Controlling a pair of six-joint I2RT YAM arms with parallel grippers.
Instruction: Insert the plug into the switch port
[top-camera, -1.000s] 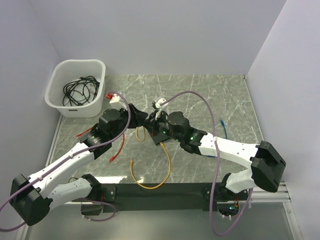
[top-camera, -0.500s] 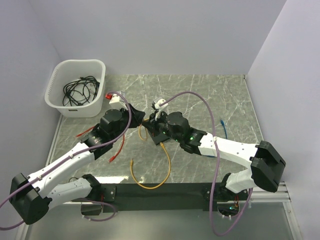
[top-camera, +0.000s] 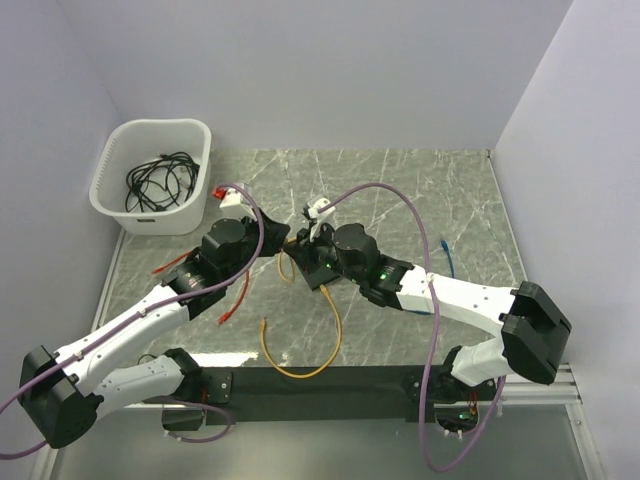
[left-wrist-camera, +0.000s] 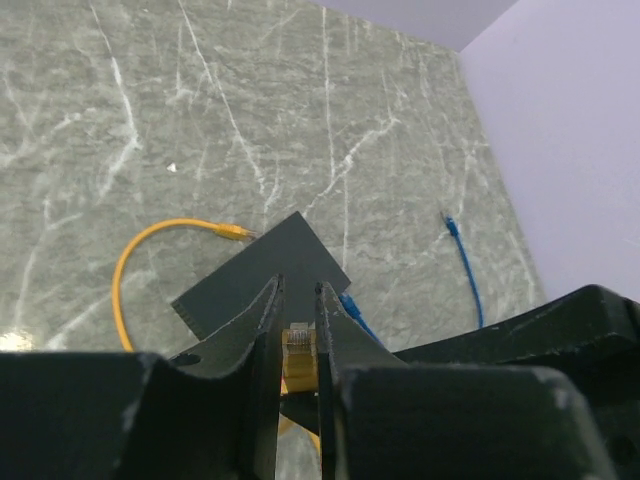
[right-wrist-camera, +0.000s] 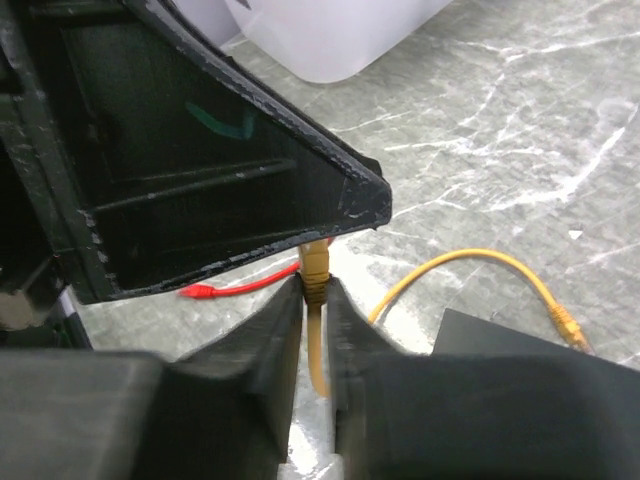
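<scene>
The yellow plug (left-wrist-camera: 298, 345) sits between my left gripper's (left-wrist-camera: 298, 290) shut fingers. The switch (left-wrist-camera: 262, 285), a flat black box, lies on the table just beyond those fingers. In the right wrist view my right gripper (right-wrist-camera: 315, 285) is shut on the yellow boot just behind the same plug (right-wrist-camera: 316, 262), whose tip goes up into the left gripper's black body. A corner of the switch (right-wrist-camera: 500, 350) shows lower right. In the top view both grippers, left (top-camera: 280, 243) and right (top-camera: 297, 262), meet at the table's middle, and the switch is mostly hidden under them.
The yellow cable (top-camera: 335, 330) loops toward the near edge; its other plug (left-wrist-camera: 235, 232) lies by the switch. Red cables (top-camera: 235, 300) lie left of centre. A blue cable (top-camera: 447, 255) lies to the right. A white basket (top-camera: 152, 175) with black cables stands at the far left.
My left gripper has stayed in place. The right arm has hardly moved.
</scene>
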